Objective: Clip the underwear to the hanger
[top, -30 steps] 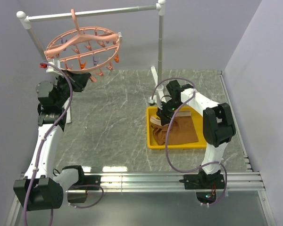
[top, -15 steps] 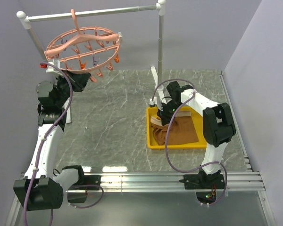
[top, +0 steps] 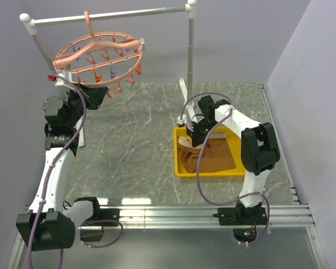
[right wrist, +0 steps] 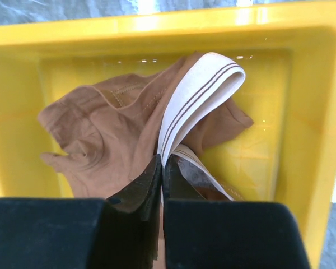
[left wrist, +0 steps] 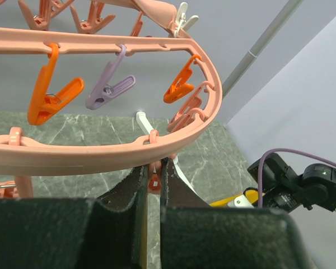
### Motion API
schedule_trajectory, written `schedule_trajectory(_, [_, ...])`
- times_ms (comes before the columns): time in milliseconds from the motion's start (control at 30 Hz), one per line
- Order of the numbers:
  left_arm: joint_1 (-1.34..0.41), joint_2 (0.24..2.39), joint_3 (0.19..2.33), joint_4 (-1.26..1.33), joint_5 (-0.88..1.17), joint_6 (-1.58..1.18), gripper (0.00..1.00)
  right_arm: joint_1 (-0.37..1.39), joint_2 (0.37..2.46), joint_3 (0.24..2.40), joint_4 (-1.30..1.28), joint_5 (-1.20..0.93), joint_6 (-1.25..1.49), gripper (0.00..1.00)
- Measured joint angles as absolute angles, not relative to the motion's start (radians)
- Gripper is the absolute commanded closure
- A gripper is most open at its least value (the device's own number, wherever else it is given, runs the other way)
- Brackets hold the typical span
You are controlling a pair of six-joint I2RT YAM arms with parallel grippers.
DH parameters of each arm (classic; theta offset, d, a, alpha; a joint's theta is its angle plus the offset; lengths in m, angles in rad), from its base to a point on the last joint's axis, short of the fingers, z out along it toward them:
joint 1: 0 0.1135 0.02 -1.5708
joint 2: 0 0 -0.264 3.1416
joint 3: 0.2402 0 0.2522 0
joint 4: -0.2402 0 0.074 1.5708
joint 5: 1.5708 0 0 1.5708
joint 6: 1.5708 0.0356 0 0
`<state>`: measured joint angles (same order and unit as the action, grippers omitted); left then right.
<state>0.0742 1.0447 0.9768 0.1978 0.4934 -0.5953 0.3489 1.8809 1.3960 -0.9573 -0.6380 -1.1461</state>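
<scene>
Right claw (right wrist: 161,166) — on crumpled brown underwear (right wrist: 103,140)

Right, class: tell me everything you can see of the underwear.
The underwear is soft brown cloth, crumpled, with stitched hems and a pale waistband bearing thin dark stripes. It lies in the yellow tray. The waistband folds over in a loop, and one stretch of it is pinched in the shut right pincer.

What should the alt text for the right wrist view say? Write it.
The right gripper is shut on the white striped waistband of brown underwear, which lies crumpled in a yellow tray.
</scene>
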Motion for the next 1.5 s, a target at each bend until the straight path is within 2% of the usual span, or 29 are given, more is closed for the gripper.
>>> schedule_trajectory(233, [0.075,1.045,0.977,0.198,0.509,-0.598,1.00,0.369,1.818,1.539,-1.058,-0.636,-1.157,1.00])
schedule_trajectory(467, [0.075,1.046,0.991,0.197,0.543,-0.599,1.00,0.484,1.705,1.682,-1.100,-0.616,-1.180,1.00])
schedule_trajectory(667, [0.075,1.054,1.005,0.197,0.566,-0.599,1.00,0.596,1.717,1.845,-1.152,-0.568,-1.243,1.00])
schedule_trajectory(933, [0.075,1.072,1.036,0.193,0.602,-0.599,1.00,0.701,1.814,2.187,-1.228,-0.511,-1.346,1.00])
schedule_trajectory(1167, [0.075,1.080,1.039,0.193,0.635,-0.604,1.00,0.784,1.827,2.148,-1.199,-0.490,-1.428,1.00])
schedule_trajectory(1500, [0.076,1.091,1.039,0.194,0.679,-0.598,1.00,0.805,2.030,2.206,-1.057,-0.506,-1.376,1.00])
